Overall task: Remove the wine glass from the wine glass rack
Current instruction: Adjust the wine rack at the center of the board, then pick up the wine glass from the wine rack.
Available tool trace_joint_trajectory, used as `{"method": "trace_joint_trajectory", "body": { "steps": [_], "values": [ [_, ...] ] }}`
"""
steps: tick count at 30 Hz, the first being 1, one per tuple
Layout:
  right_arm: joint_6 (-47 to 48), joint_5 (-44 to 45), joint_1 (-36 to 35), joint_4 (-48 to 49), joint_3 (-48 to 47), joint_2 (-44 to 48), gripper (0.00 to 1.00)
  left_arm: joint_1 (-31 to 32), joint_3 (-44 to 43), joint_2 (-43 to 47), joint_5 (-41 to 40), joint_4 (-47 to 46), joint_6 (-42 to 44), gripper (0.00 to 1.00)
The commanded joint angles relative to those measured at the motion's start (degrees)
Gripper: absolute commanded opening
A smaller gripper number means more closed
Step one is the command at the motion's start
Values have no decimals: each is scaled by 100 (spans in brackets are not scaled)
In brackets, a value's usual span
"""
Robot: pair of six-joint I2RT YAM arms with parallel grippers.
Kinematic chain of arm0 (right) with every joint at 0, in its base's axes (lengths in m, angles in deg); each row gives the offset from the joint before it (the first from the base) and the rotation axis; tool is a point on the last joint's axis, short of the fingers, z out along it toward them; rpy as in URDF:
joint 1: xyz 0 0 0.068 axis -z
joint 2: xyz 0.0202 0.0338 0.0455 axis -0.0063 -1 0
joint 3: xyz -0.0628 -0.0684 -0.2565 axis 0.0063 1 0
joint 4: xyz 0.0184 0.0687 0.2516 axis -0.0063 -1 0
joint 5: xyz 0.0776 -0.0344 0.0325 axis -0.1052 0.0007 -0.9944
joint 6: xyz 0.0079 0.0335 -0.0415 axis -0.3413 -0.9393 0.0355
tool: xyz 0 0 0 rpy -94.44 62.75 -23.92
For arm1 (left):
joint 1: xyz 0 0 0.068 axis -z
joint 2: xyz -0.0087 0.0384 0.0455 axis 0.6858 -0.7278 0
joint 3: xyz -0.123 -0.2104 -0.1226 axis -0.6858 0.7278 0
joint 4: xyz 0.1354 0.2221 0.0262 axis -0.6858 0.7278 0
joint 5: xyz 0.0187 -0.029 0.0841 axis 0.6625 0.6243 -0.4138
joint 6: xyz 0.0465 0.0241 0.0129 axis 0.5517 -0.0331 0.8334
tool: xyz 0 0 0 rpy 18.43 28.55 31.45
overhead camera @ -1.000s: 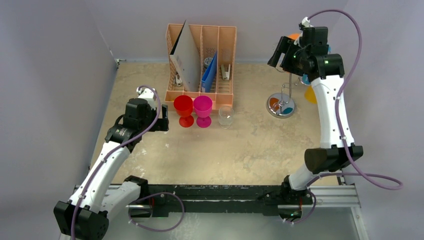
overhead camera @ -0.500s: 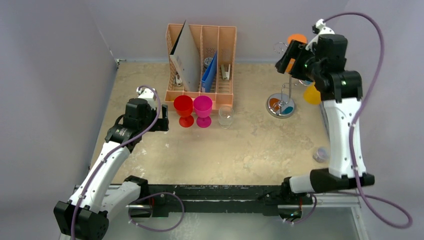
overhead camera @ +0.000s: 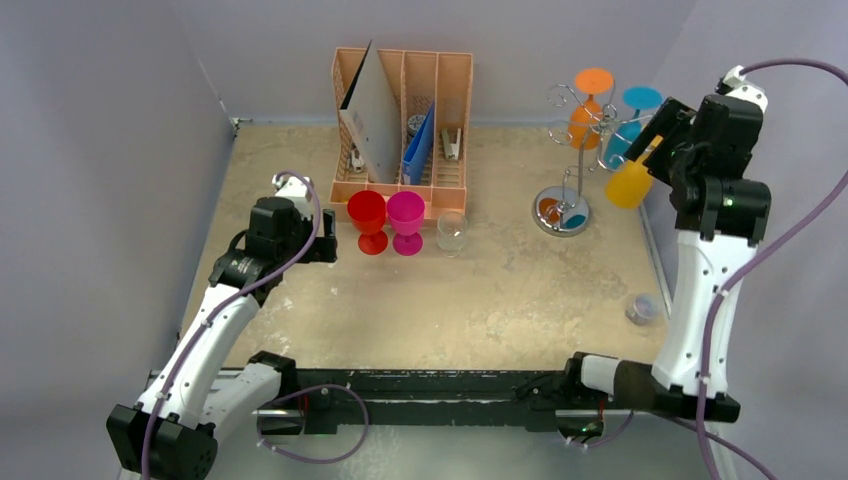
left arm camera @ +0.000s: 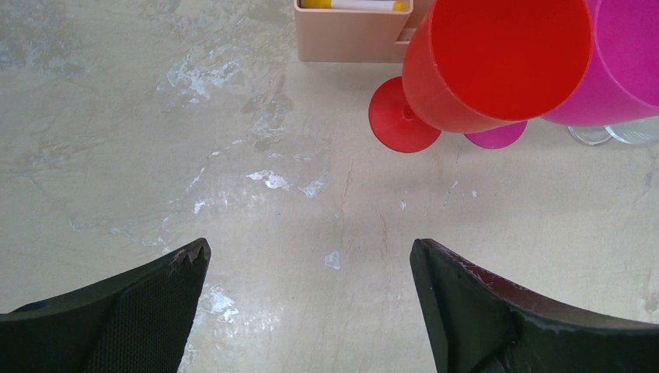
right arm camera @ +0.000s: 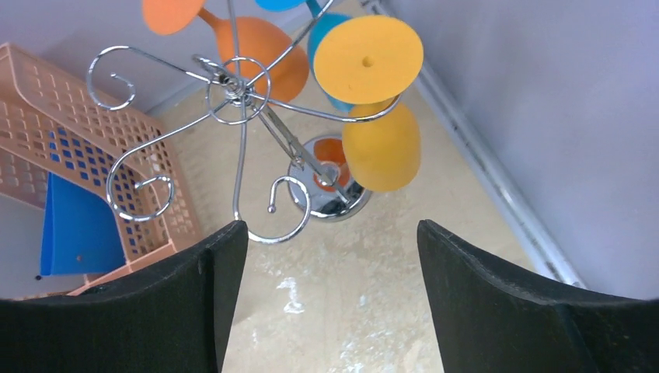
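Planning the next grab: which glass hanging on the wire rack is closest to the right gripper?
The yellow glass, hanging upside down just ahead of the right gripper; the orange glass and blue glass hang farther back.

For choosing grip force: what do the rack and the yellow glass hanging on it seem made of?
Wine glass rack: apparently polished metal wire; thin, silvery, with a mirror-like disc base. Yellow wine glass: probably matte plastic; opaque, evenly coloured, no glints.

The beige table (overhead camera: 450,300) bears a peach organiser (overhead camera: 456,100), red glass (overhead camera: 367,215), pink glass (overhead camera: 406,215), clear glass (overhead camera: 452,232) and wine glass rack (overhead camera: 562,212)
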Motion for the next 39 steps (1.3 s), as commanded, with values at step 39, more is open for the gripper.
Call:
{"method": "trace_joint_trajectory", "body": {
  "steps": [39],
  "values": [
    [-1776,-3958,2763,1424,17,-1896,40,-35,-156,198,6,-121,133,99]
  ]
}}
